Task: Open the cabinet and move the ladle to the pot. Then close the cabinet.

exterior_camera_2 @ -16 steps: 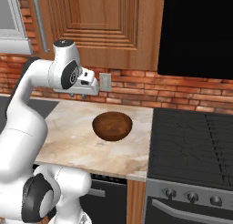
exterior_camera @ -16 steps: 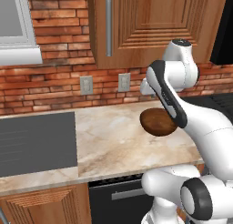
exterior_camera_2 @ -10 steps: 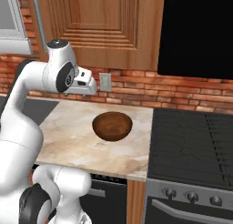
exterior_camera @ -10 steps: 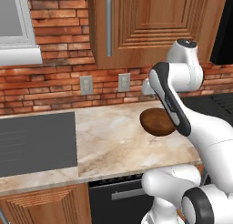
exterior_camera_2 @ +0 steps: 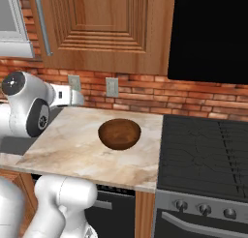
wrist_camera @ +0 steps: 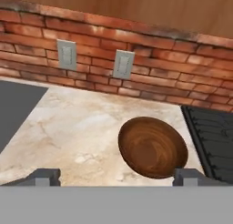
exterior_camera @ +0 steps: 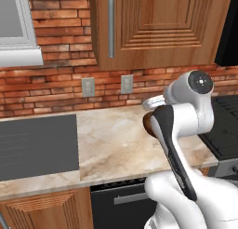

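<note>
My cabinet (exterior_camera: 158, 28) hangs on the brick wall above the counter (exterior_camera: 116, 144), medium-brown wood, its raised-panel door shut flush, with 1 long silver bar handle (exterior_camera: 110, 26) standing vertical near its left edge.

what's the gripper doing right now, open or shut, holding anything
Gripper: open, jaws wide apart, holding nothing, above the counter near the wooden bowl.

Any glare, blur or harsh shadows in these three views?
Left base view: sharp, flat even light, soft sheen on the cabinet handle. Right base view: no glare; wooden bowl casts only a faint shadow, and the panel at upper right is plain black. Hand view: crisp, slight wide-angle tilt; open pincer tips in focus.
</note>
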Tool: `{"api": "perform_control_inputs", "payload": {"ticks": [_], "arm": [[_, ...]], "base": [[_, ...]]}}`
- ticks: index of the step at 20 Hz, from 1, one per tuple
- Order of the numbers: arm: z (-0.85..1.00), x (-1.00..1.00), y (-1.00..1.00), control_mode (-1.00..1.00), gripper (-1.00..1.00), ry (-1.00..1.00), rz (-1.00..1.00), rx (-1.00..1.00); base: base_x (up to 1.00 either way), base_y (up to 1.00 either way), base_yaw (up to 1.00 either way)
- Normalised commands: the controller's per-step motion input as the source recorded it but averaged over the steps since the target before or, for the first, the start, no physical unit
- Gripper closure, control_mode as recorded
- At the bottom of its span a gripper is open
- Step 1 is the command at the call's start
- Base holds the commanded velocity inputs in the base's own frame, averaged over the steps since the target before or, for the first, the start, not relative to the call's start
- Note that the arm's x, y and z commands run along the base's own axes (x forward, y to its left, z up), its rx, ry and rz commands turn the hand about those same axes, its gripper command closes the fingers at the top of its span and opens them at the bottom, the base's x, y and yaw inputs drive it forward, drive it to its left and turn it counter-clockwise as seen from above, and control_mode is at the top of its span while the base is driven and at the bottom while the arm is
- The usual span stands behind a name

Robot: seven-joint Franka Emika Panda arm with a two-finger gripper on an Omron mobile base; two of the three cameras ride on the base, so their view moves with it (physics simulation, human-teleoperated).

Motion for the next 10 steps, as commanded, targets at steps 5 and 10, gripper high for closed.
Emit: {"api": "perform_control_inputs", "payload": {"ticks": [5, 10], "arm": [[0.31, -0.35, 0.23, -1.00, -1.00, -0.36, 0.03, -0.02], [0.64, -0.20, 0.11, -1.00, -1.00, -0.32, 0.01, 0.00]], "base": [[0.00, 0.00, 0.00], [0.00, 0.00, 0.00]]}}
